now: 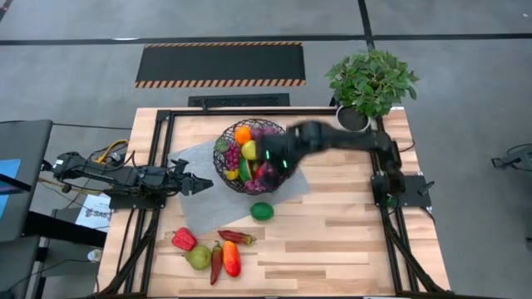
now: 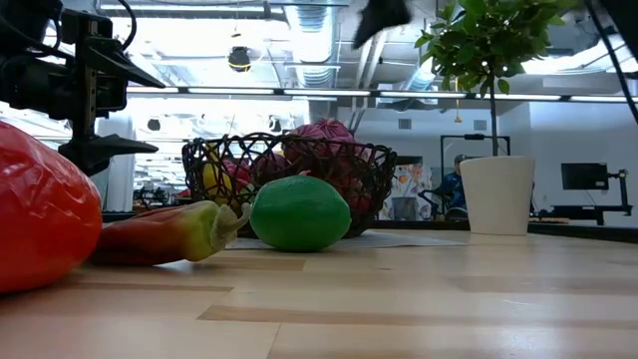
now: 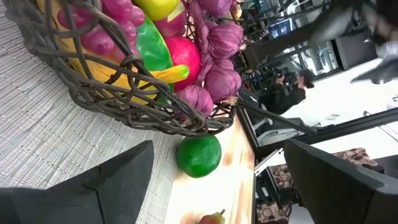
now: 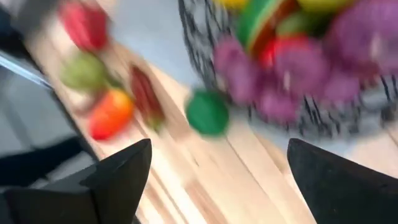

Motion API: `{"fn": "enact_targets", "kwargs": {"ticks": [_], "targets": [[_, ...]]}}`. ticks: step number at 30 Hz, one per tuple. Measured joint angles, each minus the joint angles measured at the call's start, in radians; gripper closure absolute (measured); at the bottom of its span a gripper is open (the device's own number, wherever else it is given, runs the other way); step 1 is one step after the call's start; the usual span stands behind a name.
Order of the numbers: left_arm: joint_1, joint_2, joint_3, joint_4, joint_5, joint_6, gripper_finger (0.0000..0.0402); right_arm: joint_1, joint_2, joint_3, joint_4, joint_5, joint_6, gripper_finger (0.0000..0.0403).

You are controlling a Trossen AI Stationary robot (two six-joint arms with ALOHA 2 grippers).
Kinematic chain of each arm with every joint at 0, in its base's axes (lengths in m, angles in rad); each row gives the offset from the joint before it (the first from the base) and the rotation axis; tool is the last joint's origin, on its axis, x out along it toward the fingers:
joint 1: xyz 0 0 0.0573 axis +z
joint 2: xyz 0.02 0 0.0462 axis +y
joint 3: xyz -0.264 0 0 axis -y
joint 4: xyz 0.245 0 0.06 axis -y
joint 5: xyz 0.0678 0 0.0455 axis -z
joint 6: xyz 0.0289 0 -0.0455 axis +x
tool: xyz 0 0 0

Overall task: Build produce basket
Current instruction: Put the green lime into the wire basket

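Looking straight down from high above on the whole worktop [image 1: 332, 241]. Looking level from worktop height, very near the green lime [image 2: 299, 212], into the room behind. Looking out from each wrist, close in. Basket [image 1: 249, 158] and lime seen in all four.

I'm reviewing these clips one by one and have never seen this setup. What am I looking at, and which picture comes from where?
Two dark robot arms work at a wooden table. One picture looks straight down, one looks level across the tabletop, and two come from cameras on the arms' wrists. The wire basket sits on a grey mat, already holding fruit. A lime lies beside it; peppers and a pear wait near the front edge. A potted plant stands at the back. The right hand hovers open over the basket, holding nothing. The left hand waits open over the mat, also empty.
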Motion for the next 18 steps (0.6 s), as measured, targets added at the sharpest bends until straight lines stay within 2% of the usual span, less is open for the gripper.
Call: {"fn": "enact_targets", "kwargs": {"ticks": [2, 7, 13, 18], "targets": [[0.000, 0.000, 0.000, 0.000, 0.000, -0.001, 0.0056, 0.074, 0.011, 0.000, -0.038, 0.051, 0.028, 0.0012], [0.000, 0.000, 0.000, 0.000, -0.002, -0.005, 0.0056, 0.201, 0.101, -0.001, 0.027, 0.154, 0.076, 0.0012], [0.000, 0.000, 0.000, 0.000, 0.000, -0.014, 0.0056, 0.244, 0.245, -0.002, 0.157, 0.204, 0.064, 0.0013], [0.000, 0.000, 0.000, -0.001, 0.007, -0.016, 0.0056, 0.263, 0.319, -0.002, 0.159, 0.206, 0.062, 0.0013]]}}
